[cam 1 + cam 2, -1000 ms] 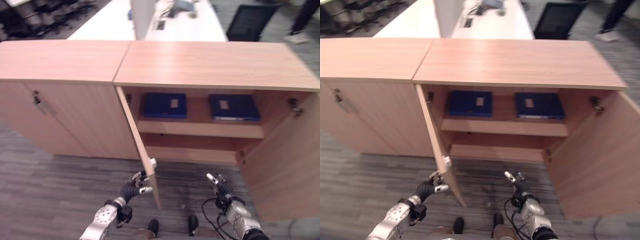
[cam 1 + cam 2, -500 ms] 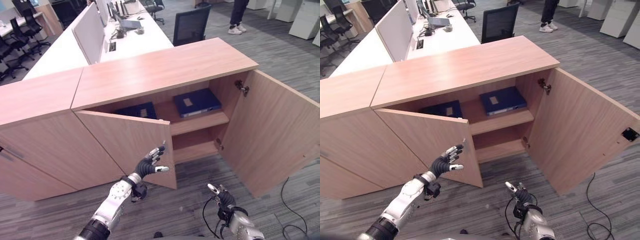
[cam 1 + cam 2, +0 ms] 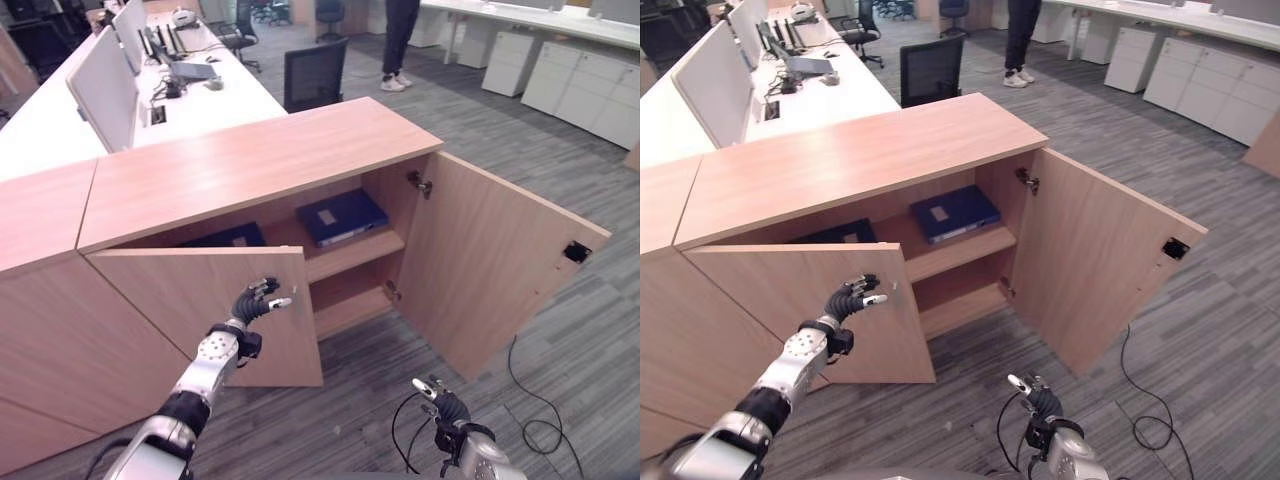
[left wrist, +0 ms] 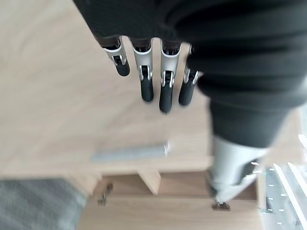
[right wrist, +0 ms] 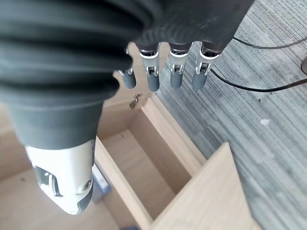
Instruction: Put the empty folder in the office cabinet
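Your left robot hand (image 3: 256, 301) is reaching out in front of the cabinet's left door (image 3: 210, 310), fingers relaxed and loosely spread, holding nothing; in its wrist view the fingertips (image 4: 146, 91) are hanging just off the door's wood face, and you cannot tell whether they are touching it. A slim silver handle (image 4: 129, 154) is lying on the door past the fingertips. Your right robot hand (image 3: 440, 400) is showing low in the head views, over the grey carpet (image 3: 560, 330), fingers straight and empty, well apart from the cabinet (image 3: 260, 165). The left door is standing partly swung in and is covering most of the left half of the opening, while the right door (image 3: 490, 270) is standing wide open. On the upper shelf (image 3: 355, 250) a blue folder (image 3: 340, 216) is lying flat in plain sight. A second blue folder (image 3: 222, 237) is lying to its left on the same shelf, with just its top edge peeking above the left door, so you cannot make out the rest of it. The lower shelf (image 3: 345, 305) is partly hidden by the left door. Beyond the cabinet, a white surface (image 3: 120, 90) is carrying screens, a black chair (image 3: 315, 72) is standing near it, and a person's legs (image 3: 400, 40) are cut off at the top edge.
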